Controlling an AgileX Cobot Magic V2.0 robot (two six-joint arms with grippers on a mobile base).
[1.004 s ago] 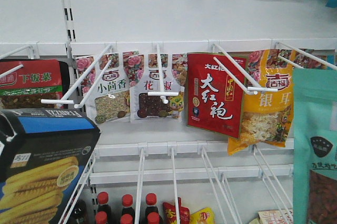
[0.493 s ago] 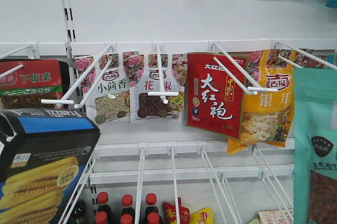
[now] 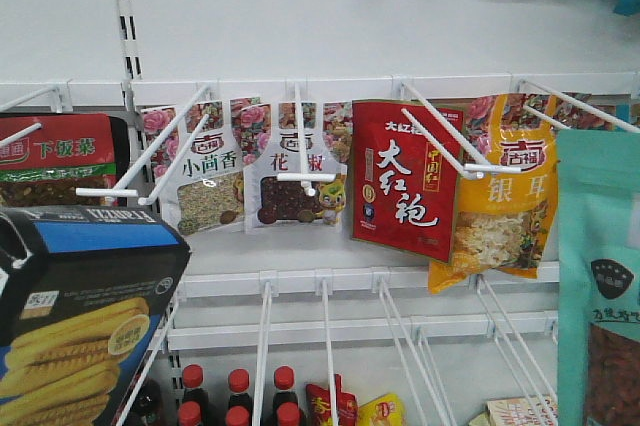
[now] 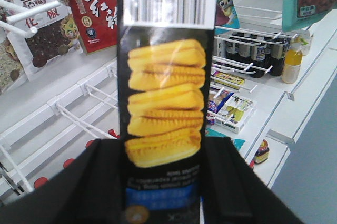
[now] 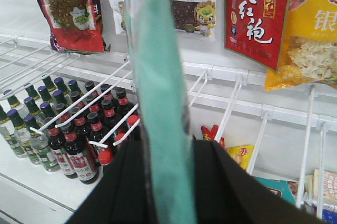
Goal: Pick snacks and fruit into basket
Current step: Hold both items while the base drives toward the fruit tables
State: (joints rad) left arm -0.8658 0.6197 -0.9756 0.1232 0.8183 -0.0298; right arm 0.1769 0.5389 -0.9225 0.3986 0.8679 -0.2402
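On wrist views only: left hand [image 4: 163, 153] pinches Franzzi box [image 4: 166, 98]; right hand [image 5: 168, 155], teal pouch [image 5: 158, 77].

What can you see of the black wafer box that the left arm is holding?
The black box looks like glossy cardboard, with a blue panel, a picture of stacked yellow wafer rolls and a barcode at one end. The left gripper is shut on it, a black finger on either side, holding it in front of the shelf pegs.
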